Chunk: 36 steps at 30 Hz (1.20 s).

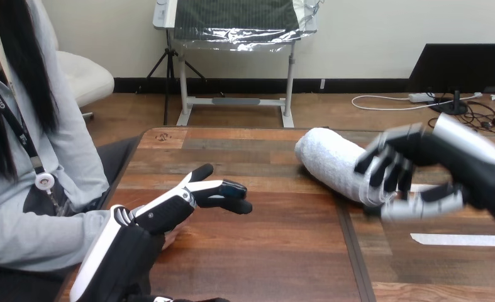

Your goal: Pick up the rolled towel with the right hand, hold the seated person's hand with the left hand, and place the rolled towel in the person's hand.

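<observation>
White and nubbly, the rolled towel (329,162) is at the tabletop's (263,251) right, our right hand (430,157) moving away past its end, not holding it. Our left hand (182,204), fingers straight, lies over the person's hand (171,238). Next we should leave the towel there and draw the right hand up and away.
</observation>
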### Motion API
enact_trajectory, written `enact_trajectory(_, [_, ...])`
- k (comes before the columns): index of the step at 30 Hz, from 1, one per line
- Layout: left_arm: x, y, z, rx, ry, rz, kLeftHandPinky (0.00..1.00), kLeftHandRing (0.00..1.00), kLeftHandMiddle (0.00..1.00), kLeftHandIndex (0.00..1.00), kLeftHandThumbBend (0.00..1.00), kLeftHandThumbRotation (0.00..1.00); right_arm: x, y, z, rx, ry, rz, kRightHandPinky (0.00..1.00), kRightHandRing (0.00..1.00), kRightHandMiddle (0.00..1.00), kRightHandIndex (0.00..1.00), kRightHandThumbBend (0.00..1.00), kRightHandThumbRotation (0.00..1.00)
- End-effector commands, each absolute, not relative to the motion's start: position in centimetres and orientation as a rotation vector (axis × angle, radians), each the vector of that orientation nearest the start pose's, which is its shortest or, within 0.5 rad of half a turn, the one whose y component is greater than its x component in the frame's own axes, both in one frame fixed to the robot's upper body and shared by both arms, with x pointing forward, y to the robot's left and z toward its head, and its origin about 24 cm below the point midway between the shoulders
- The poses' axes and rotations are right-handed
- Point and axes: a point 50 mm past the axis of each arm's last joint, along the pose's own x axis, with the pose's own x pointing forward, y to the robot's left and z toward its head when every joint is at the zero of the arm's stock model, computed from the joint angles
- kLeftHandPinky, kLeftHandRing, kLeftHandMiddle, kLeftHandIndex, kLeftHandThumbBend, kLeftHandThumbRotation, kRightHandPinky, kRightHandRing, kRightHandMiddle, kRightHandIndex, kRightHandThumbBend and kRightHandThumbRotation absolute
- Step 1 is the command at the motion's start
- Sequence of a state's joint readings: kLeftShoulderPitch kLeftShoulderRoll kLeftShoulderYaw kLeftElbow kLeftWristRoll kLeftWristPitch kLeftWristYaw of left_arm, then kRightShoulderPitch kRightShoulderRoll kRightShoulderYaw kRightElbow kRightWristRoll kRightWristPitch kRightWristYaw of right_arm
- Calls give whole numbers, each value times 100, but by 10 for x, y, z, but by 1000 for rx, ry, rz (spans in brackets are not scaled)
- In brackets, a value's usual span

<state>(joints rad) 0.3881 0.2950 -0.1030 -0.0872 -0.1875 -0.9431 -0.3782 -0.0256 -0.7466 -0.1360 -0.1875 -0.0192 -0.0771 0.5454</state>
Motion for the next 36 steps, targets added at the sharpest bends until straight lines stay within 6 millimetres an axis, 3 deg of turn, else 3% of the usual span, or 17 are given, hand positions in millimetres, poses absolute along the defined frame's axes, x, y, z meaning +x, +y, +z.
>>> enact_trajectory(1, [155, 169, 77, 169, -667, -429, 95, 69, 68, 72, 88, 58, 262, -246, 181, -830, -312, 347, 38, 45, 51, 56, 77, 2])
enact_trajectory(12, [153, 170, 76, 183, -665, -433, 96, 70, 68, 72, 88, 58, 281, -245, 202, -808, -459, 212, 43, 49, 54, 58, 83, 6])
enact_trajectory(19, [151, 171, 77, 189, -647, -455, 96, 71, 70, 73, 86, 57, 300, -245, 208, -834, -482, 148, 50, 55, 58, 62, 89, 15])
enact_trajectory(27, [149, 172, 75, 187, -645, -451, 96, 72, 70, 74, 87, 55, 324, -244, 209, -877, -466, 89, 55, 63, 66, 68, 97, 25])
enact_trajectory(36, [146, 172, 73, 175, -632, -454, 96, 73, 71, 74, 88, 54, 363, -242, 196, -924, -360, 53, 62, 72, 74, 75, 100, 36])
